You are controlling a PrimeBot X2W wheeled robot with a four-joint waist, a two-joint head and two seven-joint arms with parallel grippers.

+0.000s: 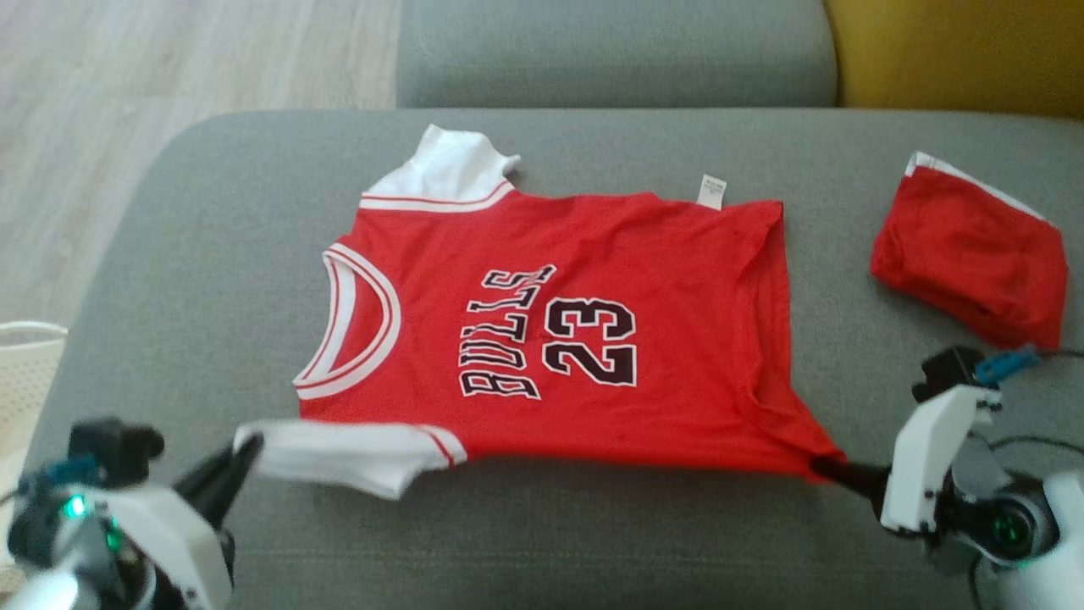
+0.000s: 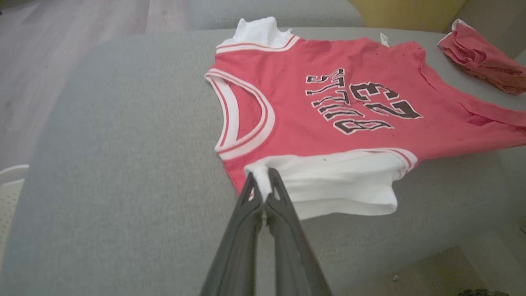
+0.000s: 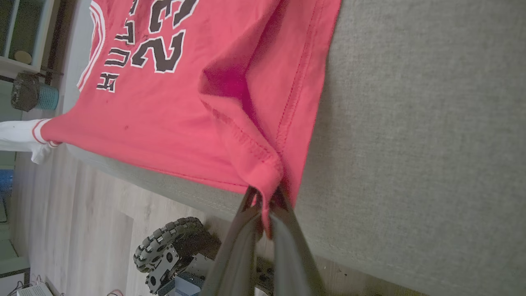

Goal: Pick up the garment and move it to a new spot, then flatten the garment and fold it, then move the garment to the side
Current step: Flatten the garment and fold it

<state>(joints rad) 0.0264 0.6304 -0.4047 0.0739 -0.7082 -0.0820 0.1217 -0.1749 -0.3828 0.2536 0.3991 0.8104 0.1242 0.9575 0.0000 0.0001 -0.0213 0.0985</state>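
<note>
A big grey sofa (image 1: 212,254) takes up most of the head view. Pale wood floor (image 1: 127,85) shows past it at 10 o'clock.

A red jersey (image 1: 677,339) lies spread out in the middle of the sofa seat, front side up. It says BULLS and 23 in black. Its neck hole points to 9 o'clock and its bottom edge points to 3 o'clock. It lies mostly flat, with a fold along the bottom edge. The edge near the robot runs in a straight line from one gripper to the other.

Red shorts (image 1: 974,254) sit in a bunch on the sofa at 3 o'clock from the jersey, not touching it. A white basket (image 1: 25,373) peeks in at the 9 o'clock side, beside the sofa.

The jersey has two white sleeves. The far sleeve (image 1: 445,165) sticks out at 11 o'clock. The near sleeve (image 1: 339,453) sticks out at 8 o'clock.

The left gripper (image 1: 246,449) is pinched tight on the end of the near sleeve. In the left wrist view, white cloth sits between its dark tips.

The right gripper (image 1: 821,464) is at 4 o'clock from the jersey. It is pinched tight on the red bottom corner, which bunches up between its tips in the right wrist view.

A robot wheel (image 3: 168,242) shows on the floor at 7 o'clock in that view.

A small white tag (image 1: 712,191) sticks out of the jersey's far edge at 1 o'clock.
</note>
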